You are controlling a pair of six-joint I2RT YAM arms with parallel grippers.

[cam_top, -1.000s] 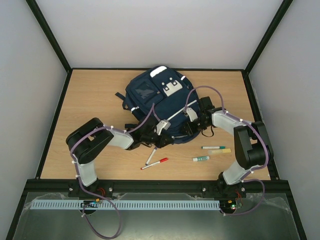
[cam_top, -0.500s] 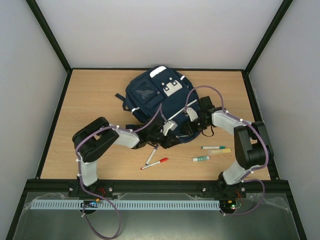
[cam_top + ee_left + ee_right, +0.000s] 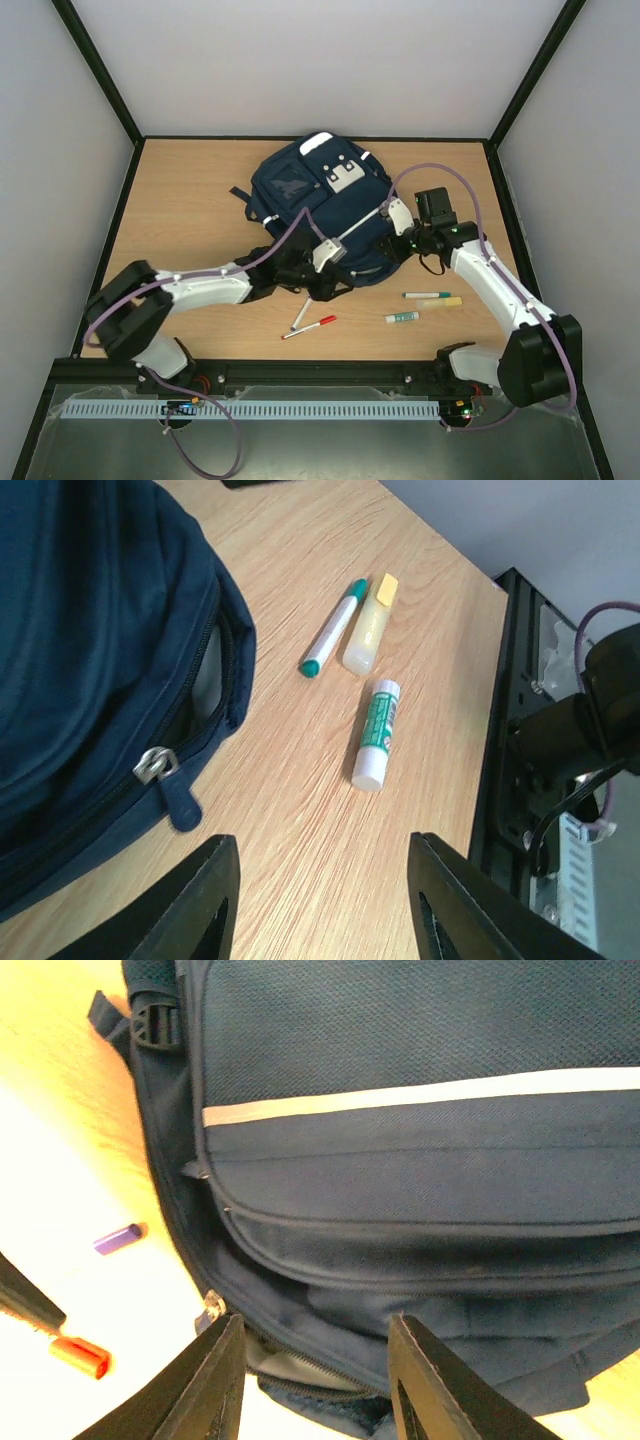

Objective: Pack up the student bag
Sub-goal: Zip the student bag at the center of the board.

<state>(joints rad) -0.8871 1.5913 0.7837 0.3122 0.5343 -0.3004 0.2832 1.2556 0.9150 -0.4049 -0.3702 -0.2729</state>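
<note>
The student bag (image 3: 310, 200), navy blue with a thin white stripe, lies flat at the middle back of the table. My left gripper (image 3: 343, 282) is open and empty at the bag's near edge. In the left wrist view it (image 3: 322, 848) hangs over bare wood beside the bag (image 3: 90, 630) and its zipper pull (image 3: 158, 768). My right gripper (image 3: 380, 248) is open and empty over the bag's near right part. In the right wrist view it (image 3: 315, 1325) is above the front pocket and a partly open zipper (image 3: 290, 1365), below the white stripe (image 3: 420, 1095).
A green marker (image 3: 427, 295), a yellow highlighter (image 3: 446, 302) and a glue stick (image 3: 402, 317) lie right of the bag's near edge; all three show in the left wrist view. A red marker (image 3: 310, 327) and a purple-capped pen (image 3: 301, 313) lie in front of the bag.
Both arms have stretched out, their elbows dropping toward the near edge. The left gripper went a little right, then back. The right gripper drew slightly back to the right. The bag has not moved.
</note>
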